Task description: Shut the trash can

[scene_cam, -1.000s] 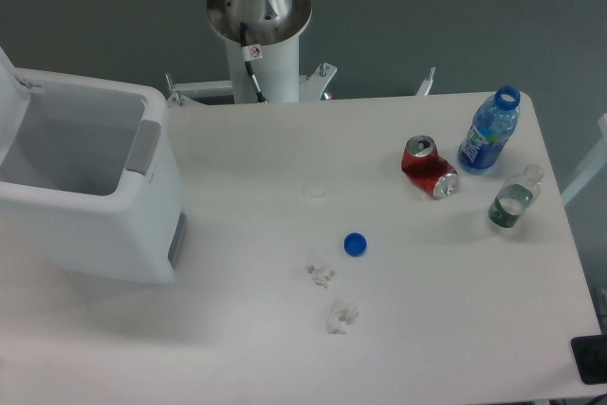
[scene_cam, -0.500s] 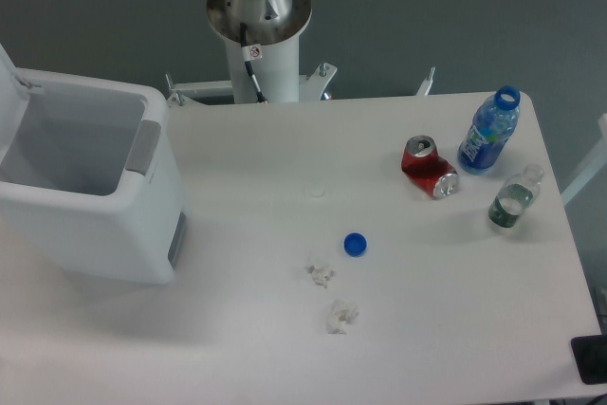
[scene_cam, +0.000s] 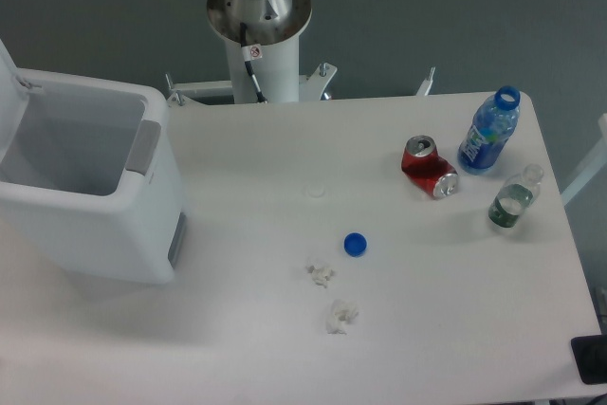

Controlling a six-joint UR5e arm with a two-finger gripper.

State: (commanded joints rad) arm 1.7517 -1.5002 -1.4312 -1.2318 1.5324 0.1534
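I look down on a white table [scene_cam: 266, 168] that fills most of the view, evenly lit with soft, faint shadows. Behind its far edge lies a dull grey floor [scene_cam: 427, 16]. A white bar [scene_cam: 580, 173] slants in at the right edge.

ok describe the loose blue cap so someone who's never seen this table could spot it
Start at the trash can on the table's left, then look right to mid-table. The blue cap lies alone there, just above two crumpled white paper scraps. It is the only small, flat, round blue thing.
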